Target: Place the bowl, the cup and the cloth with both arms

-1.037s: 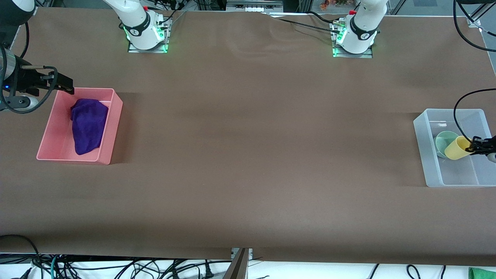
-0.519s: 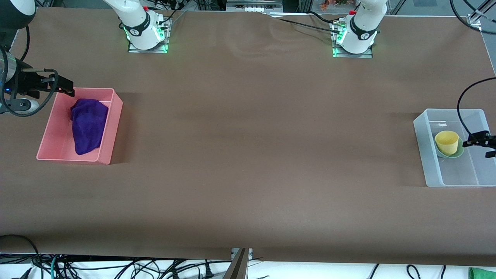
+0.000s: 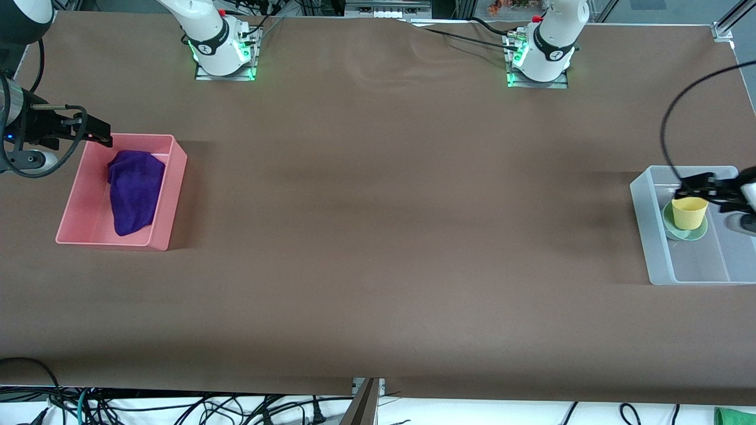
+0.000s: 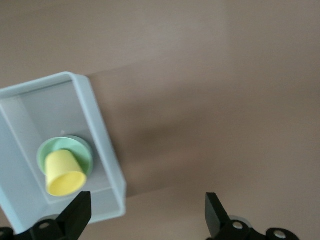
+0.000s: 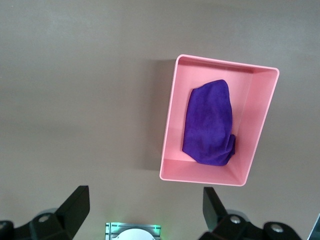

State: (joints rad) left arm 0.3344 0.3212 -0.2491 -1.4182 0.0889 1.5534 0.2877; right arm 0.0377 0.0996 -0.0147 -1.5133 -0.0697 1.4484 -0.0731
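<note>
The yellow cup (image 3: 689,212) stands upright in the mint-green bowl (image 3: 685,234), inside a clear bin (image 3: 642,198) at the left arm's end of the table. My left gripper (image 3: 704,188) is open and empty, up over that bin and clear of the cup. In the left wrist view the cup (image 4: 62,172) sits in the bowl (image 4: 76,148), away from my gripper (image 4: 147,220). The purple cloth (image 3: 134,190) lies rumpled in a pink bin (image 3: 172,195). My right gripper (image 3: 97,133) is open and empty, over that bin's corner. The cloth also shows in the right wrist view (image 5: 210,122).
The two bins stand at the two ends of the brown table. The arms' bases (image 3: 223,56) (image 3: 540,62) stand along the edge farthest from the front camera. A cable (image 3: 670,112) loops above the clear bin. The right wrist view shows the pink bin (image 5: 169,130).
My left gripper let go of the tilted cup, which now stands upright in the bowl, and it has drawn up and away. My right gripper has barely moved.
</note>
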